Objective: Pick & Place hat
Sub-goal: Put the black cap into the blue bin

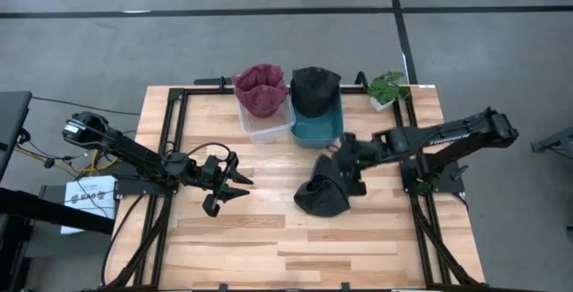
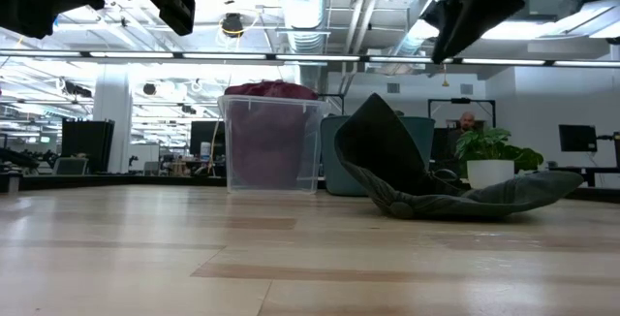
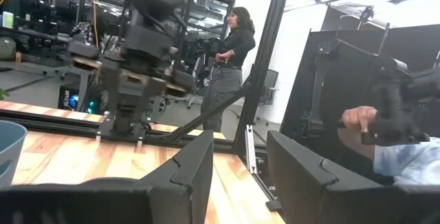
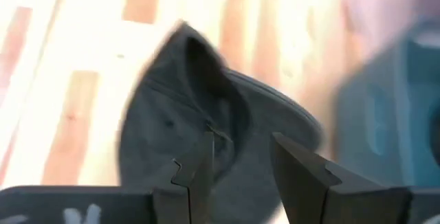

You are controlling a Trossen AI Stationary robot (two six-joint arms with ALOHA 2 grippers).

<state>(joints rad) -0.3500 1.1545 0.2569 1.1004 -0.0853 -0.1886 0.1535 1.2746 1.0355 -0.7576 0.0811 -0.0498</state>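
A dark grey hat (image 1: 322, 193) lies crumpled on the wooden table just in front of the bins. In the low view the hat (image 2: 436, 195) rests on its flat lower part, with one side (image 2: 376, 137) standing up. My right gripper (image 1: 347, 165) hovers open above the hat's far side, well clear of it in the low view (image 2: 475, 11). In the right wrist view the hat (image 4: 199, 107) is below my open right gripper (image 4: 240, 165). My left gripper (image 1: 228, 189) waits open over the table's left half, also open in its wrist view (image 3: 240, 176).
A clear bin (image 1: 265, 122) holds a maroon hat (image 1: 261, 89). Beside it, a teal bin (image 1: 318, 131) holds a black hat (image 1: 315, 89). A potted plant (image 1: 387, 88) stands at the far right corner. Bare wood (image 1: 295, 247) stretches along the near side. People show beyond the table (image 3: 230, 66).
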